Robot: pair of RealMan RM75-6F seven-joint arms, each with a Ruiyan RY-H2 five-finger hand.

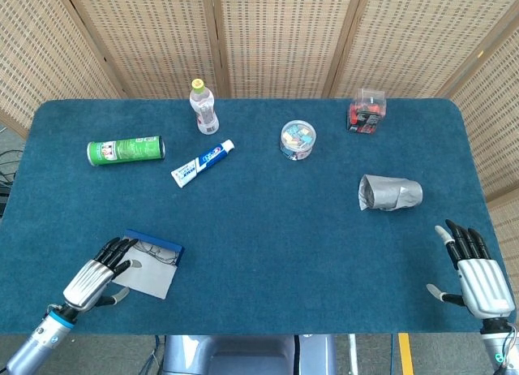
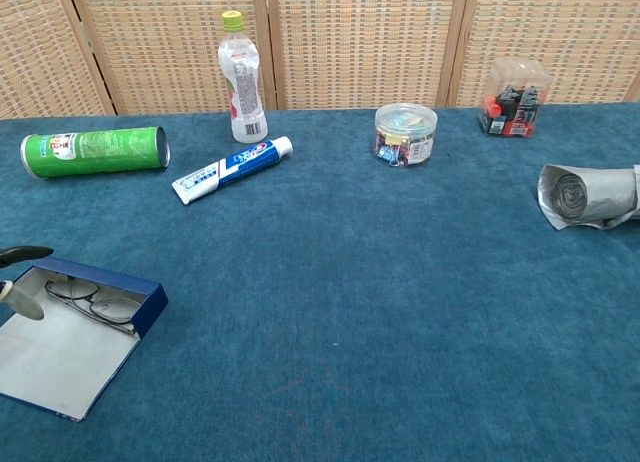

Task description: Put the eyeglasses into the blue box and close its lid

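Item: eyeglasses (image 2: 92,300). Location: lying inside the blue box (image 2: 120,284), near-left on the table (image 1: 268,229). The placing step appears complete.

Item: lid (image 2: 55,360). Grey, flat on the cloth, hinged toward the near edge and not yet folded over. Closing is the step that remains.

Item: left hand (image 1: 96,279). Fingers straight and slightly parted, holding nothing; fingertips at the lid's left edge (contact cannot be confirmed). Probably positioned there to get under the flap and swing it over the box. Only its fingertips show in the chest view.

Item: right hand (image 1: 478,279). Near-right corner, fingers spread, empty, well apart from the box; apparently parked out of the way.

Other stock, far side, left to right: green can (image 1: 126,151), bottle (image 1: 203,107), toothpaste tube (image 1: 203,163), round clear tub (image 1: 298,140), clear case (image 1: 366,110). Grey roll (image 1: 390,192) at right.
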